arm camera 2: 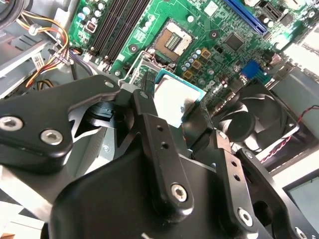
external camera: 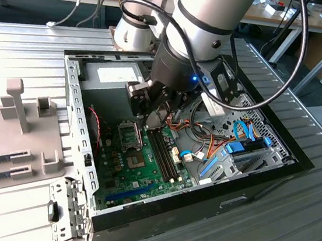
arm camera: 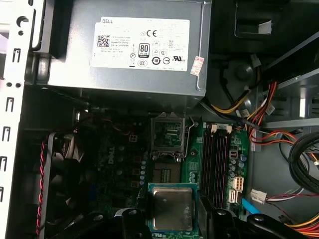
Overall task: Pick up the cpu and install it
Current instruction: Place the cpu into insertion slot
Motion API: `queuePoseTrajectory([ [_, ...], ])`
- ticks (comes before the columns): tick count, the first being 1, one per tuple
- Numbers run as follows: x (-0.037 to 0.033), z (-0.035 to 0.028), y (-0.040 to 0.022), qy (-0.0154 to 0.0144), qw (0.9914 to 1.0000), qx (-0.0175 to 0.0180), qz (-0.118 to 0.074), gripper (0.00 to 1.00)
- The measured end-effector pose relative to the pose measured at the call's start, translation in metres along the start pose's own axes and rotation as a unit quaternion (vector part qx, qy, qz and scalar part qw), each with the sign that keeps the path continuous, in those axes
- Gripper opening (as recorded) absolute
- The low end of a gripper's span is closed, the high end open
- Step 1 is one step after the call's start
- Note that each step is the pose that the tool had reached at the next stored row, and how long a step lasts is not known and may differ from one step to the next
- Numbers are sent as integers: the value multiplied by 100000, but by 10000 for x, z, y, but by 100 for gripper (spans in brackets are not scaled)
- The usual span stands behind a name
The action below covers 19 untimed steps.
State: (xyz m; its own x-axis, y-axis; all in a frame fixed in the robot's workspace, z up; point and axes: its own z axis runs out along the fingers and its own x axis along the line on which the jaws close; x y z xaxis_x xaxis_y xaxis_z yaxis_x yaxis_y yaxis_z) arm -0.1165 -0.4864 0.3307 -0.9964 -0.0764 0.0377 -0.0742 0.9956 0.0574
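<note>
The black two-finger gripper [external camera: 154, 115] of the single arm hangs inside the open grey metal computer case [external camera: 80, 123], above the green motherboard [external camera: 137, 173]. It is closed narrow on the cpu [arm camera 2: 177, 99], a small flat square chip with a dull silver-grey metal top on a thin green board. In the second wrist view its two black fingers [arm camera 2: 155, 139] press on two opposite edges of the chip, and the metal top faces the camera. In the first wrist view the cpu [arm camera: 172, 208] sits the same way between the fingertips of the gripper [arm camera: 170, 221].

The cpu seems to be held in the air, apart from the board. The square socket [arm camera 2: 174, 42] shows its bare gold contacts, so the chip is not yet installed. Its silver-grey metal frame looks to be folded open.

The relation that matters is the following one. In the first wrist view the socket [arm camera: 167, 173] lies between the held chip and the large grey power supply box [arm camera: 134, 74], near to the chip but not under it. In the exterior view the socket [external camera: 131, 134] is a little to the exterior view's left of the fingertips and nearer. The chip is square, so it has no long axis. Its edges run about parallel to the socket's edges. The long black memory slots [arm camera: 217, 159] lie beside the socket, and the black round fan [arm camera 2: 249, 122] is on the other side.
</note>
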Motion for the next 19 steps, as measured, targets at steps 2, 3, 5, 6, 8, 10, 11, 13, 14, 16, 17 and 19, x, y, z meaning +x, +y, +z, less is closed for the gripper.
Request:
queuePoseTrajectory([
  [2,1,16,-25,3,100000,2,-1,47],
  [3,1,21,-32,3,100000,3,-1,47],
  [5,3,31,-49,4,100000,4,3,47],
  [6,3,37,-59,6,100000,4,0,47],
  [8,4,47,-76,2,100000,4,0,47],
  [10,5,57,-93,4,100000,3,0,47],
  [11,5,61,-99,3,100000,2,1,47],
  [13,5,70,-114,4,100000,4,0,47],
  [14,6,75,-121,3,100000,1,0,47],
  [16,6,83,-135,1,100000,-1,-2,47],
  [17,7,87,-142,2,100000,1,0,47],
  [19,8,95,-156,3,100000,3,1,47],
])
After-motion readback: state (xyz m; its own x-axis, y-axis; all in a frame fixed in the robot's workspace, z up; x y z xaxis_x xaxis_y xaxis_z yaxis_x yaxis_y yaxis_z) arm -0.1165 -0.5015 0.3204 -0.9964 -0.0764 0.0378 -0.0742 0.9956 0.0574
